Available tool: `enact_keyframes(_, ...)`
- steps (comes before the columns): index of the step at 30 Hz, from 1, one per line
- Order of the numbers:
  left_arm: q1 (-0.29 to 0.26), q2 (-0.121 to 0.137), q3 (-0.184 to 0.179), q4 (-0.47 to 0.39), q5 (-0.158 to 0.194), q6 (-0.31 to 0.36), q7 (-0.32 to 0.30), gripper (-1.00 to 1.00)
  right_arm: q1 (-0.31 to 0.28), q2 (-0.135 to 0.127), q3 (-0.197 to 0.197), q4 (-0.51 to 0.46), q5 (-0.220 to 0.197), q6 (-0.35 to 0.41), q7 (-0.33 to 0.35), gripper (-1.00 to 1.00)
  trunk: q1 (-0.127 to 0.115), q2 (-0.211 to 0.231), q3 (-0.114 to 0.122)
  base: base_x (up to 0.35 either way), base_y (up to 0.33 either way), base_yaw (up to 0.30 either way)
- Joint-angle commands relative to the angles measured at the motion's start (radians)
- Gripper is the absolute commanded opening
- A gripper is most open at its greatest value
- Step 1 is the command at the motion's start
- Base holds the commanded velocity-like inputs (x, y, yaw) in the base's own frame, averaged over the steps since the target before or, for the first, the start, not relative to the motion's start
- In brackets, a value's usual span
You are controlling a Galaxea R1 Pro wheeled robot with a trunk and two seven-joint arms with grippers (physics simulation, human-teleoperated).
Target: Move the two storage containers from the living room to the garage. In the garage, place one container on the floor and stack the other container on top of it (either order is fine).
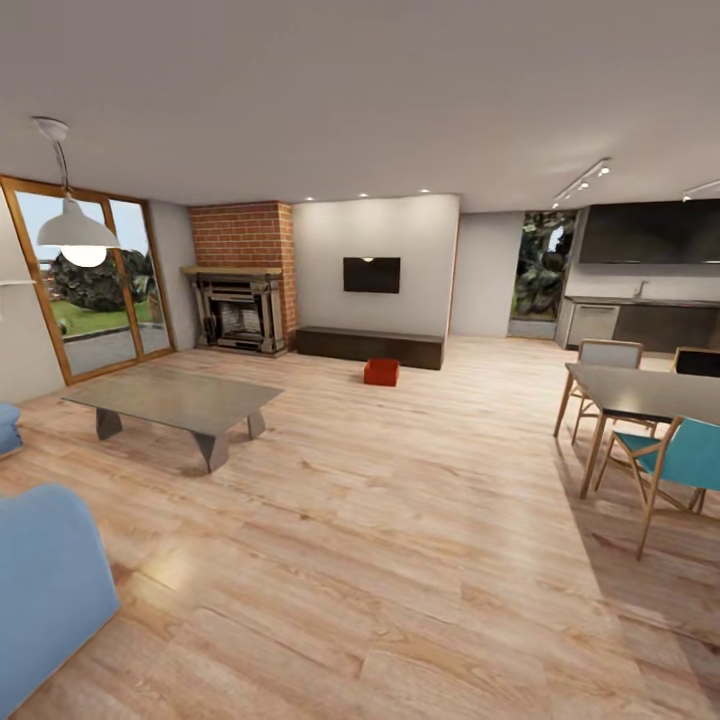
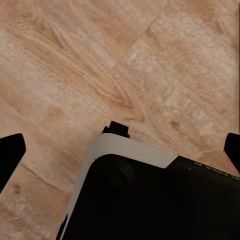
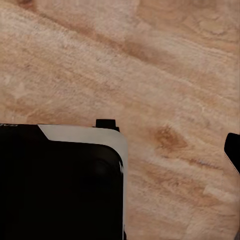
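We see the storage containers (image 1: 381, 372) as one small orange-red box shape on the light wood floor (image 1: 400, 520) of the living room, just in front of the long dark bench (image 1: 369, 347), below the black TV (image 1: 371, 274). We cannot tell if they are two.

You get a bright, evenly lit head view: daylight through the glass doors (image 1: 95, 285), ceiling spots (image 1: 392, 195) glowing, soft shadows under the dining table (image 1: 640, 392). Wide-angle stretch at the edges, slight softness overall. Wrist views look blurry, floor planks (image 2: 65, 65) smeared.
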State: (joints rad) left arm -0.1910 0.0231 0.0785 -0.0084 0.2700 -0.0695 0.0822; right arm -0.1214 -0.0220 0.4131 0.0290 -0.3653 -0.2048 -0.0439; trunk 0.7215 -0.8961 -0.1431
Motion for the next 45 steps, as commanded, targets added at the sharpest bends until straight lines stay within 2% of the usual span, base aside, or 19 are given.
enact_keyframes(1, -0.001, 0.0, 0.007, 0.001, 0.0, -0.003, 0.001, 1.0, -0.001, 0.001, 0.009, 0.003, -0.007, -0.005, -0.001, 1.0, 0.001, -0.001, -0.001, 0.322, 0.0, 0.0)
enact_keyframes(45, -0.001, 0.0, 0.007, 0.001, 0.0, -0.006, 0.001, 1.0, -0.001, 0.001, 0.008, 0.003, -0.007, -0.005, -0.001, 1.0, 0.001, -0.001, -0.001, 0.322, 0.0, 0.0)
